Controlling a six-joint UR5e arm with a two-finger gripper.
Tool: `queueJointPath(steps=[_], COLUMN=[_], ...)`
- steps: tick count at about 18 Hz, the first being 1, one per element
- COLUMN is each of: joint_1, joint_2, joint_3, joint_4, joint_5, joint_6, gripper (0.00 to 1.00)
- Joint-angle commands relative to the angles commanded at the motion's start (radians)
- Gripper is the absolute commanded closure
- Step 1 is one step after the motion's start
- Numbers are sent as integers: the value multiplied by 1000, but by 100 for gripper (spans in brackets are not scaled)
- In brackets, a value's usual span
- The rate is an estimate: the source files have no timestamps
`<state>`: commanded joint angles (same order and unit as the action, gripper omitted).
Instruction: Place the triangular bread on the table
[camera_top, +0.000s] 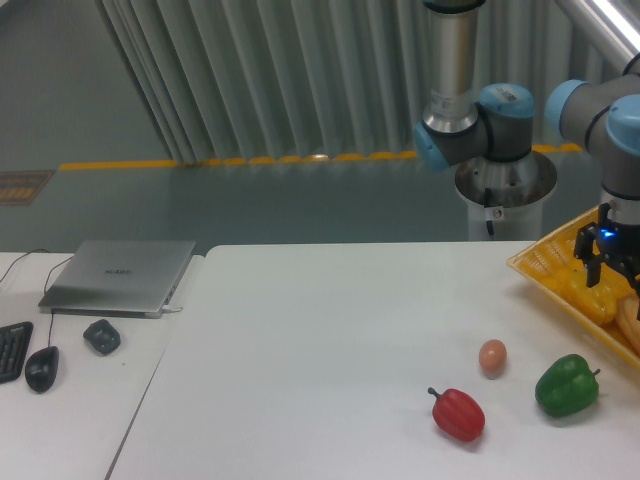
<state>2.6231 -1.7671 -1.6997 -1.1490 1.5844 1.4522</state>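
The triangular bread (630, 322) shows as an orange-tan edge at the far right border, lying in the yellow tray (535, 266) and partly cut off by the frame. My gripper (609, 272) hangs low over the tray, just above and left of the bread, with its black fingers (592, 268) spread apart and nothing between them. A yellow pepper (588, 296) lies in the tray right under the gripper. The white table (320, 340) fills the middle of the view.
On the table's right part lie a small tan egg (492, 356), a red pepper (459, 414) and a green pepper (567, 387). The adjoining desk at left holds a laptop (120, 276), a mouse (41, 368) and a keyboard corner (12, 350).
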Motion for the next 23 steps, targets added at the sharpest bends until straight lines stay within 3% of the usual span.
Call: queueJointPath(steps=[6, 10, 16, 23], joint_1=[3, 25, 25, 23], joint_2=[-25, -52, -106, -107], joint_3=[-3, 2, 12, -3], joint_4=[-6, -3, 2, -20], joint_5=[133, 135, 132, 163], joint_6=[314, 470, 504, 516], gripper=[0, 0, 0, 0])
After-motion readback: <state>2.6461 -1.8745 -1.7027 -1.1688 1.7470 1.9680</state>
